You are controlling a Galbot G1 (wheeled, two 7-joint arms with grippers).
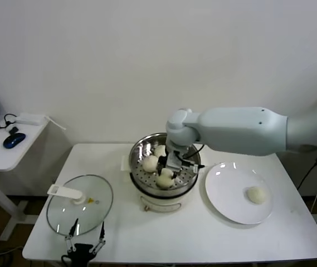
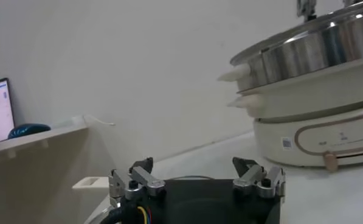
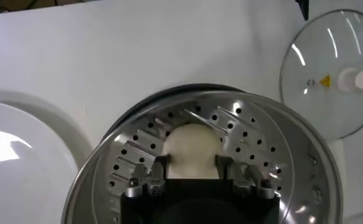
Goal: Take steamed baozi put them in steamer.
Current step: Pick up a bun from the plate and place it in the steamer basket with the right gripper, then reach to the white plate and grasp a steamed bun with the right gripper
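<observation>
Right gripper [image 1: 172, 165] is down inside the steamer [image 1: 189, 182], over the perforated floor on the side nearest the robot. In the right wrist view its two fingers [image 3: 159, 165] sit either side of one baozi [image 3: 191, 146], which rests on the steamer floor. Fingers are right at the bun's flanks; can't tell if they touch it or stand just clear, so grip state unconfirmed.

Three baozi in the steamer: one at the far rim [image 1: 160, 150], one on the side toward the glass lid [image 1: 150, 163], one at the near rim under the gripper [image 1: 165, 179]. Fourth baozi [image 1: 256, 194] sits on the white plate [image 1: 225, 201], just beside the steamer on the side away from the lid.

Glass lid [image 1: 80, 204] with white handle lies flat on the table [image 1: 147, 233], on the steamer's other side.

Left gripper [image 1: 83, 236] is parked low at the near table edge, next to the lid, fingers [image 2: 141, 179] spread apart, holding nothing.
</observation>
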